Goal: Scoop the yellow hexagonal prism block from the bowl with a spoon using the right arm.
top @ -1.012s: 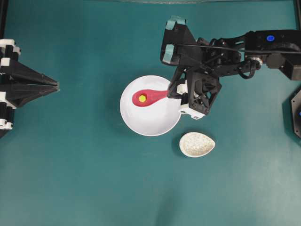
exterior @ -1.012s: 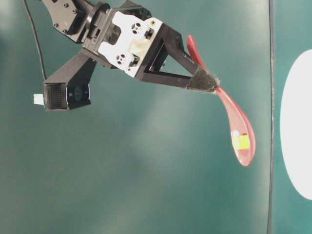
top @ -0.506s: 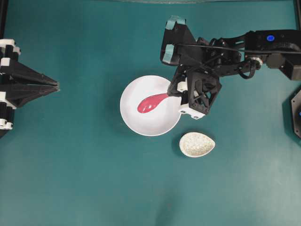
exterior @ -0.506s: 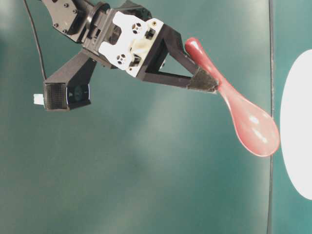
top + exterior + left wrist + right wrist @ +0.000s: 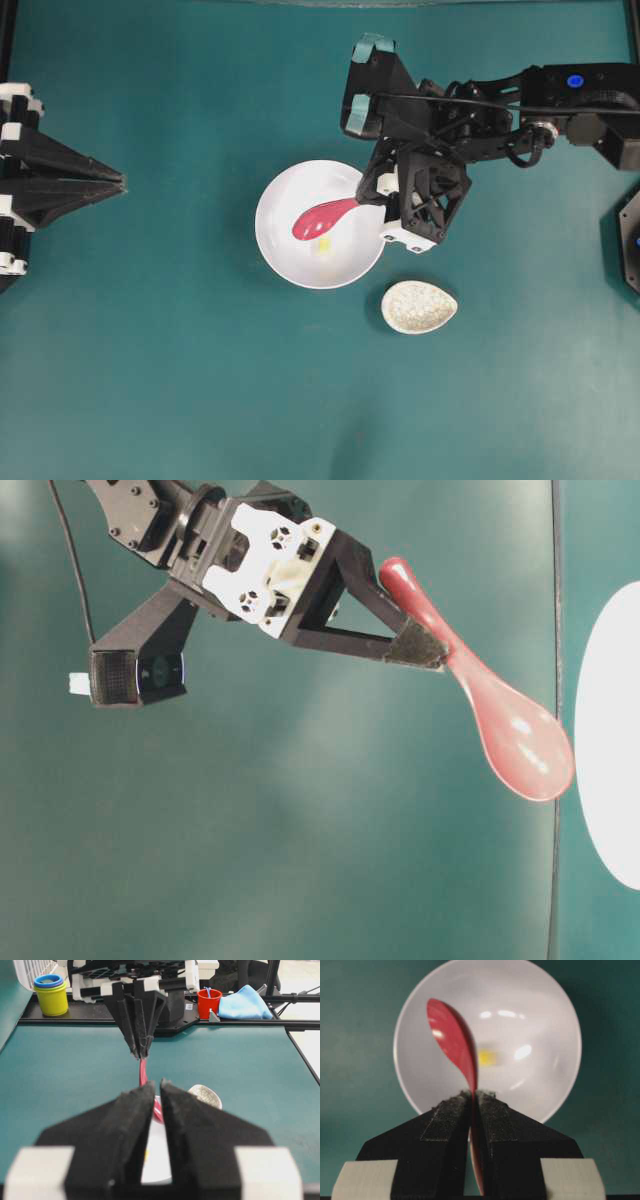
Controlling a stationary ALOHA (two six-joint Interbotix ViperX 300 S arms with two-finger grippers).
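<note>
Yellow block (image 5: 323, 243) lies in bowl (image 5: 290, 265) beside tilted spoon (image 5: 322, 217)

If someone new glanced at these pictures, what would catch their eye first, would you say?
Probably the pink-red spoon, gripped by its handle in the right gripper and rolled onto its side above the white bowl. Next, the yellow block, lying in the bowl beside the scoop rather than in it.

No text, label, brand or number can be read in any view.
</note>
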